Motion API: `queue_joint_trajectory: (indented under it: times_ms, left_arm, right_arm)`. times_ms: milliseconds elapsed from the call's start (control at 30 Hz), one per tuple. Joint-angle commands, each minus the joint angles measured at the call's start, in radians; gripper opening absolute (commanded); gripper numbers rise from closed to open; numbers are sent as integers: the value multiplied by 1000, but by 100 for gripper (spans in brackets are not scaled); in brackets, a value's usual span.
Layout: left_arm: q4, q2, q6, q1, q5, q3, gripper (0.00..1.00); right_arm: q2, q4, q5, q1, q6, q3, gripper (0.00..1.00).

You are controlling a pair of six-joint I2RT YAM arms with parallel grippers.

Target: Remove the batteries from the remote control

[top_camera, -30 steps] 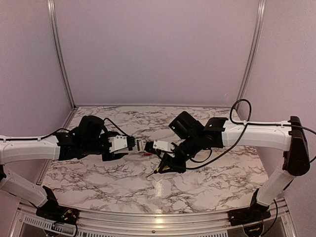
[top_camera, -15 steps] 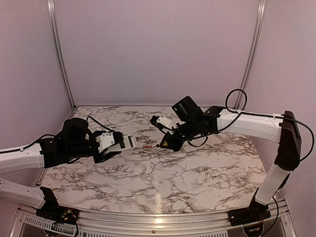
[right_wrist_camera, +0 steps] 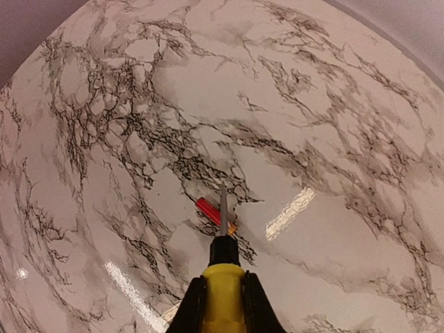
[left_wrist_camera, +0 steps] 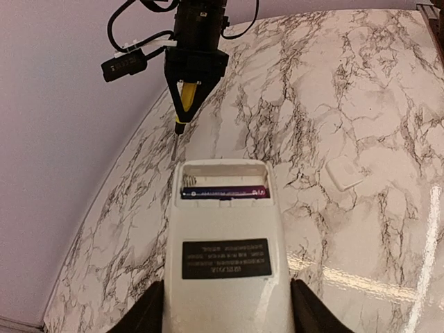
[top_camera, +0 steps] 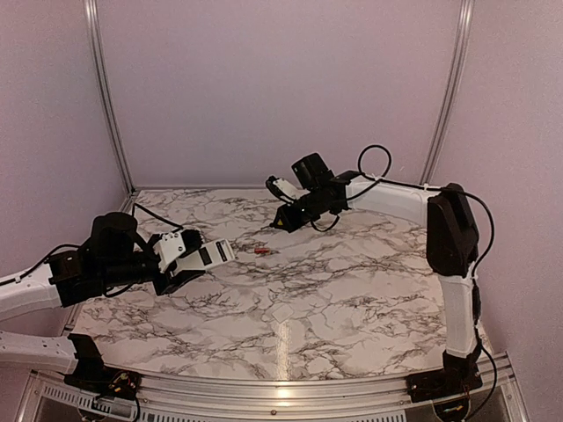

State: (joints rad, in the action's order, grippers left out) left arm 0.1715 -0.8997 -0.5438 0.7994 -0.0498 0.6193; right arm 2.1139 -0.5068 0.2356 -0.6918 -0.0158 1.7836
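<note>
Remote (top_camera: 207, 255) is held back-up above the bench (top_camera: 369, 308) at the left, clenched in the left fingers (left_wrist_camera: 147, 316). Its cover (left_wrist_camera: 345, 173) is off and lies on the marble. The dark battery (left_wrist_camera: 225, 192) sits in the open bay at the remote's far end, its long axis crosswise to the handset. The red battery (top_camera: 261, 251) is out, lying on the bench between the two arms. The bay faces the right arm, whose fingers (right_wrist_camera: 189, 312) grip a screwdriver (right_wrist_camera: 222, 291) by its yellow handle, the tip aimed down toward the red battery and well apart from the remote. The right arm looks the one to pry the dark battery free, coming in along the remote's length, square to the battery.
</note>
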Motion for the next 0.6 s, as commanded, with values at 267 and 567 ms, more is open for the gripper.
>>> queue_joint_trajectory:
  times_ms: [267, 567]
  left_arm:
    - [24, 14, 65, 4, -22, -5, 0]
    - [-12, -1, 78, 6, -28, -25, 0]
  right_arm:
    - [262, -48, 52, 26, 146, 256, 0]
    - [146, -49, 21, 26, 157, 92, 0]
